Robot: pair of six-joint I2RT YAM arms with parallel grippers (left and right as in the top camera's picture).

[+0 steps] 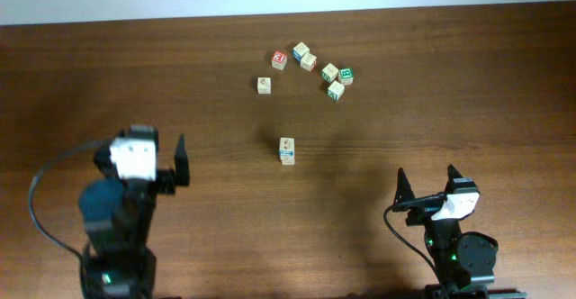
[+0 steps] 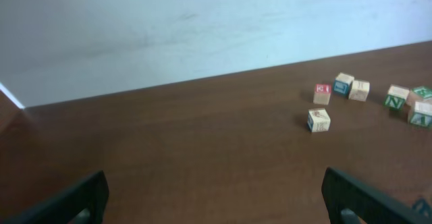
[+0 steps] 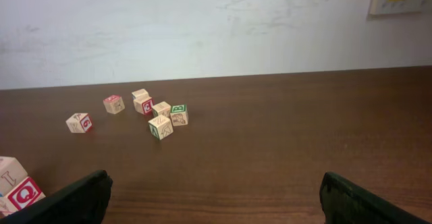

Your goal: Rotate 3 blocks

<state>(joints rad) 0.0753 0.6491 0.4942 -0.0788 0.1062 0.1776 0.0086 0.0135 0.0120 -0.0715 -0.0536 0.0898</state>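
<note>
Several small wooden alphabet blocks lie on the brown table. A lone one (image 1: 264, 85) has a pale tan top and shows a blue-printed side in the left wrist view (image 2: 318, 120). Behind it, another with a blue side (image 1: 301, 50) (image 2: 343, 84) touches a tan one (image 1: 309, 61). Nearest to me is a tan-topped block with a red-printed side (image 1: 287, 150), at the lower left edge of the right wrist view (image 3: 17, 185). My left gripper (image 1: 142, 139) (image 2: 214, 183) and right gripper (image 1: 426, 175) (image 3: 216, 183) both stand open and empty, well short of the blocks.
A red-faced cube (image 1: 279, 58) lies left of the far pair. Three green-faced cubes (image 1: 337, 79) cluster to their right. A pale wall (image 3: 202, 28) rises behind the table's far edge.
</note>
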